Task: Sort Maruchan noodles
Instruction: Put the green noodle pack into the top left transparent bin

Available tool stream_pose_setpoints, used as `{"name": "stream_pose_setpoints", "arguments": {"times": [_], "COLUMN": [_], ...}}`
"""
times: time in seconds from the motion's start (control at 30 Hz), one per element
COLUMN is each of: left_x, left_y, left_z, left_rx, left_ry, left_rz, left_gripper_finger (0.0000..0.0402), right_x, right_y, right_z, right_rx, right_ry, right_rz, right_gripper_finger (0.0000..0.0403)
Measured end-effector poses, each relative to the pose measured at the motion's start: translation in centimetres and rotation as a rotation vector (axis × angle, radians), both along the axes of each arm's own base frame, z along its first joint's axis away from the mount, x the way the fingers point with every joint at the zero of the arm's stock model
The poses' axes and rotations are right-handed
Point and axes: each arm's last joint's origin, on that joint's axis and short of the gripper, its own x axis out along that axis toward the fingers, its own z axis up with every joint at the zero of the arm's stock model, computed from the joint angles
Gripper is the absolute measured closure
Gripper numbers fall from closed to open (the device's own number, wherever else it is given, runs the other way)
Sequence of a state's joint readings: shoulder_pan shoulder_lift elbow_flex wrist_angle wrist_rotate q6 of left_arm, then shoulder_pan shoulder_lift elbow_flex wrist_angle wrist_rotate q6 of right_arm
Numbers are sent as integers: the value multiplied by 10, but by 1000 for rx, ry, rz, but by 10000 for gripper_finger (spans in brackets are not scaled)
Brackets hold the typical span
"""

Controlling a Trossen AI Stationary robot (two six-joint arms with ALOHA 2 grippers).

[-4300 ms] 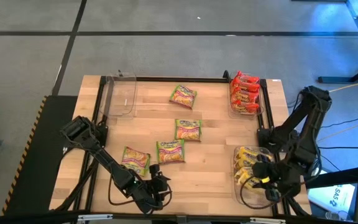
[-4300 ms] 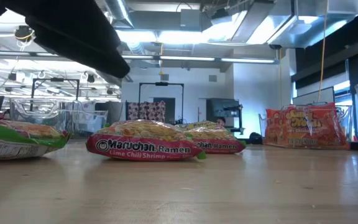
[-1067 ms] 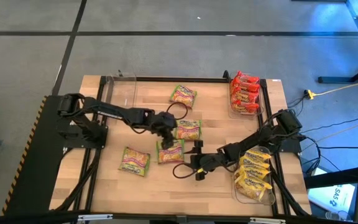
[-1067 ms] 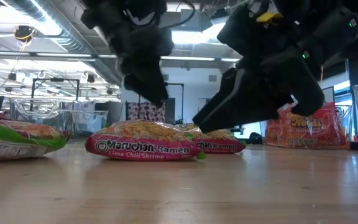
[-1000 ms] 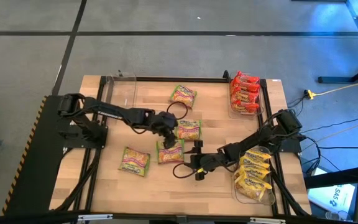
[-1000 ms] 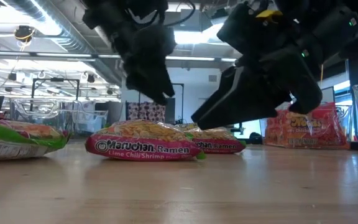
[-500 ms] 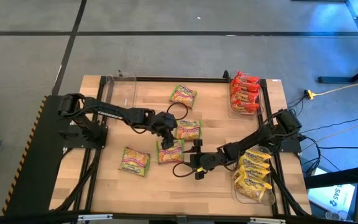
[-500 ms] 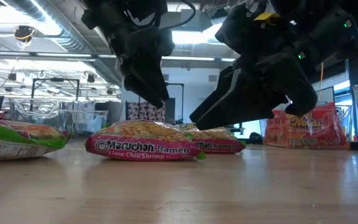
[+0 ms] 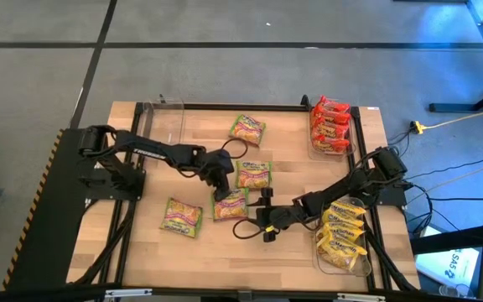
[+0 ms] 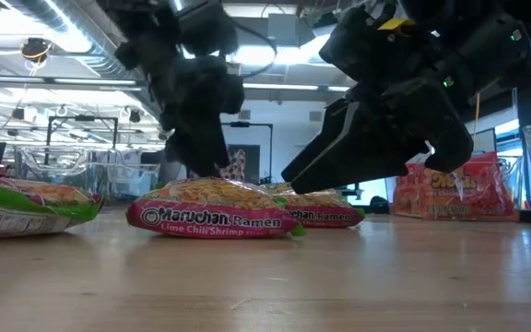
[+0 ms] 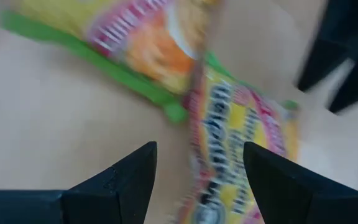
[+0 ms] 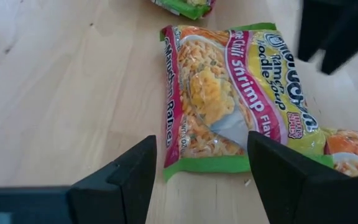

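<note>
Left gripper is hanging right over the middle green-pink packet, fingers spread apart with nothing between them; right gripper is sitting low just beside that same packet on its other side, fingers also apart and empty. Four green-pink packets are lying loose on the desk: this one, one just behind it, one toward the left front, one near the back. Red packets are filling the back right bin, yellow ones the front right bin; the clear left bin is looking empty. Packet is probably light, crinkly and slick, with a brittle noodle block inside, so pinching across a short edge or the sealed flap seems safest; squeezing hard on the middle is risking cracked noodles, and a flat top grab is likely slipping
</note>
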State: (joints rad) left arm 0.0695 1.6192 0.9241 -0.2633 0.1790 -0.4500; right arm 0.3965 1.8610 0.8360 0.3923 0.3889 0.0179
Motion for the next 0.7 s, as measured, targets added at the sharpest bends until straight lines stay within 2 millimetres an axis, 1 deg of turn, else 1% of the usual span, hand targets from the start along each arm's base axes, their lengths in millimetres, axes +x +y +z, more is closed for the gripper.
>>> {"name": "stream_pose_setpoints", "arguments": {"times": [0.1, 0.23, 0.4, 0.5, 0.57, 0.7], "left_x": [-5, -11, -12, -12, -5, 0], "left_y": [1, 3, 4, 6, 5, 3], "left_z": [-11, -21, -26, -35, -36, -49], "left_rx": [-74, -99, -136, -219, -289, -375], "left_ry": [-13, -24, -36, -24, -64, -54], "left_rz": [7, 34, 61, 65, 43, -11], "left_gripper_finger": [168, 168, 168, 168, 168, 168], "right_x": [0, 1, 2, 2, 2, 2], "right_y": [0, -2, -4, -4, -4, -3], "right_z": [0, 0, 1, 1, 0, 0], "right_rx": [0, 2, 17, 17, 17, 12], "right_ry": [-2, -4, -1, -1, 1, -1], "right_rz": [-1, -6, 7, 8, 8, 13], "right_gripper_finger": [182, 182, 182, 182, 182, 182]}}
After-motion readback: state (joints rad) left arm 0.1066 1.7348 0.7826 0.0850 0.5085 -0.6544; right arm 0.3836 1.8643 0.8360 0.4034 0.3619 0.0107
